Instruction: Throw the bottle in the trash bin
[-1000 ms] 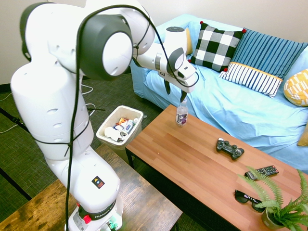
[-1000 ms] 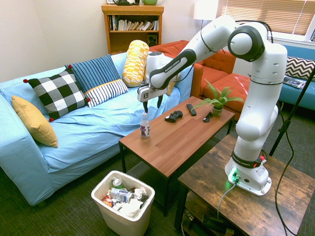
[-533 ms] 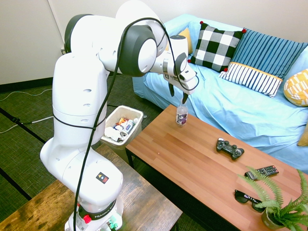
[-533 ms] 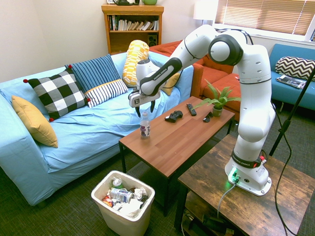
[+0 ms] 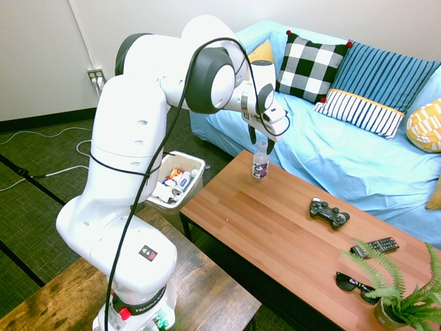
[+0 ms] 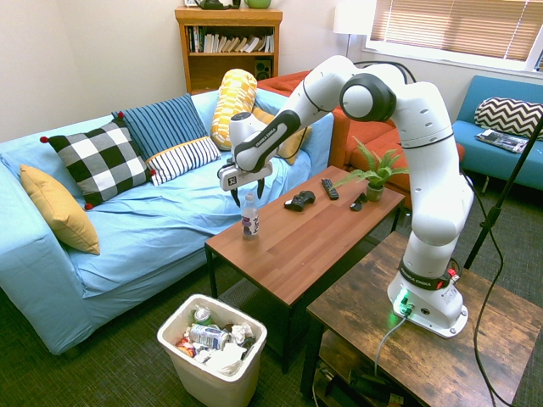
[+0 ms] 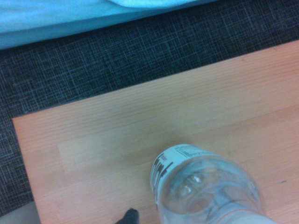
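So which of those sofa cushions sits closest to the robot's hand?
The plain yellow cushion, partly hidden behind the arm in the first exterior view. The hand hangs over the bottle; the checked and striped cushions lie further along the sofa.

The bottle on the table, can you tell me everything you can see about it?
The bottle is small and made of clear plastic, with a white cap and a dark purple band round its middle. It stands upright near the corner of the wooden table, on the end nearest the trash bin on the floor. The gripper hangs right over its cap, fingers open on either side of the top, not squeezing it yet. From the wrist camera you look down through its see-through shoulder.
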